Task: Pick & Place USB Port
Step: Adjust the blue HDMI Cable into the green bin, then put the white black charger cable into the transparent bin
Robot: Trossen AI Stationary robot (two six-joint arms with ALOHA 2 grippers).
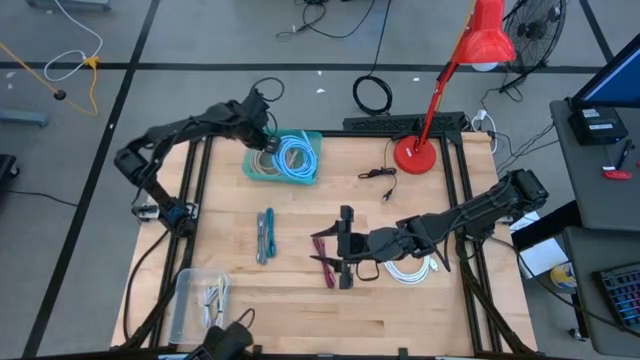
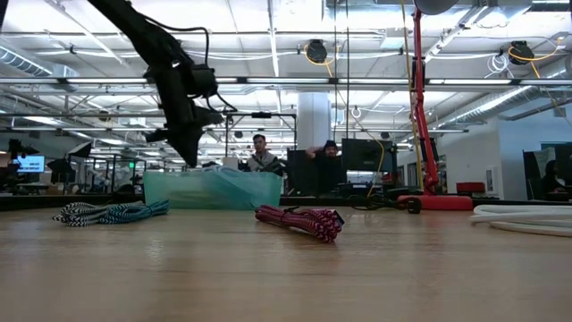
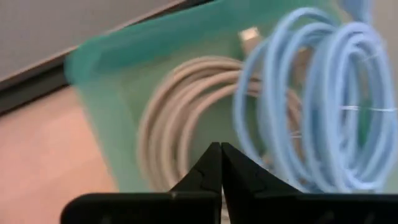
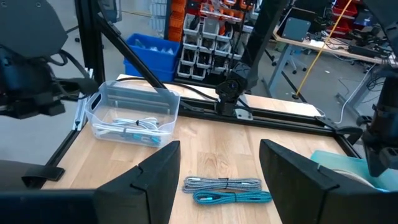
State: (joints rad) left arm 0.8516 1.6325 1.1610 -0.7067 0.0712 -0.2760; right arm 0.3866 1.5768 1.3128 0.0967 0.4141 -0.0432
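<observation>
Left gripper [image 1: 265, 138] closed, holding nothing, over the green bin [image 1: 311, 136] at far left of the desk [image 1: 300, 310], above the beige cable [image 3: 180, 124] and blue cable [image 1: 296, 156]. Right gripper [image 1: 345, 262] wide, empty, over the red cable [image 1: 324, 260] mid-desk. White cable [image 1: 410, 268] near right.

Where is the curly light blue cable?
In the high view, the light blue cable lies coiled in the green bin at the table's far left, beside a beige cable, just under the left tool.
</observation>
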